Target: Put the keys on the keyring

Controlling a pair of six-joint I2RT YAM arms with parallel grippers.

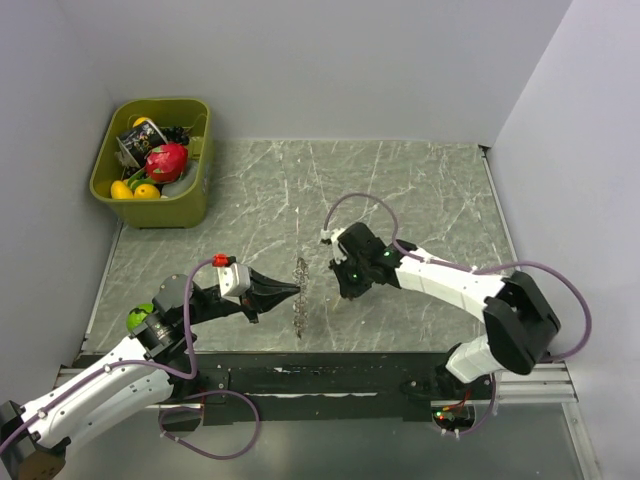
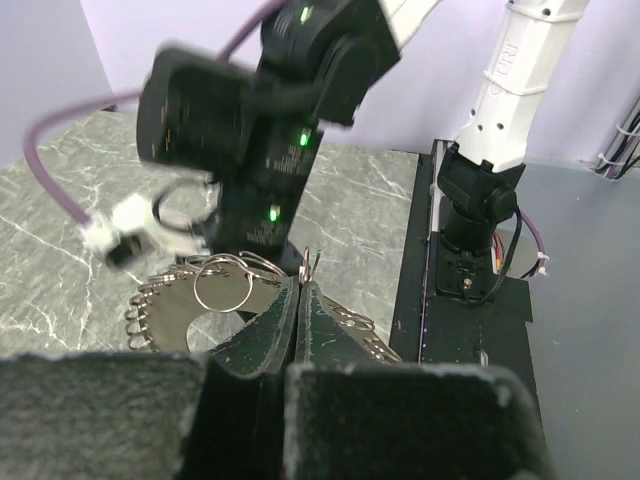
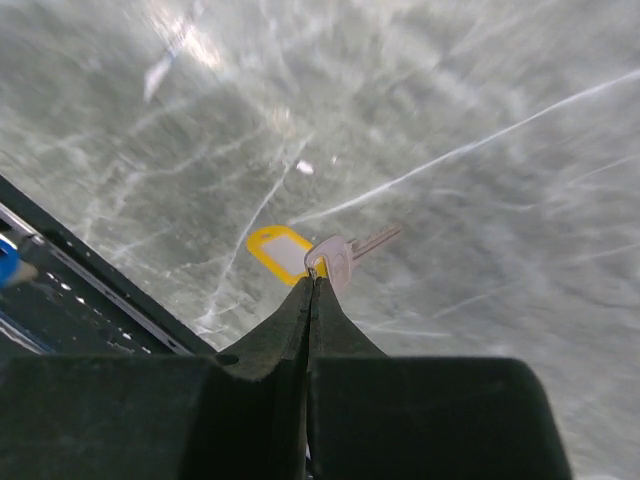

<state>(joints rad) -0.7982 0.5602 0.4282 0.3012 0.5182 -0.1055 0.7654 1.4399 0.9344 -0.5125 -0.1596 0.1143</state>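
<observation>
- A grey marble table (image 1: 420, 190) stands between plain pale walls (image 1: 330, 60). A green bin (image 1: 190, 205) of toy fruit (image 1: 166, 160) sits at its far left corner.
- The left gripper (image 1: 296, 289) reaches in from the near left, its fingers clenched on the keyring (image 1: 301, 297).
- From above, the keyring stands on edge, a thin dark spiky line running from near to far, just past the left fingertips.
- In the left wrist view, the ring's flat grey metal plate and wire loops fan out to either side of the pinched jaws. More of them show on the left than on the right.
- The right gripper (image 3: 312, 285) is clamped on a single key (image 3: 345, 255).
- The fingertips hold that key by its head, and the silver blade points away and to the right over the marble.
- A yellow tag (image 3: 280, 250) with a white centre hangs at the head of the key, just left of the fingertips.
- From above, the right gripper sits just to the right of the keyring, with a narrow gap of table between them. The key itself is too small to make out there.
- From the left wrist, the right gripper looms dark and blurred just behind the ring, green lights showing on its body.
</observation>
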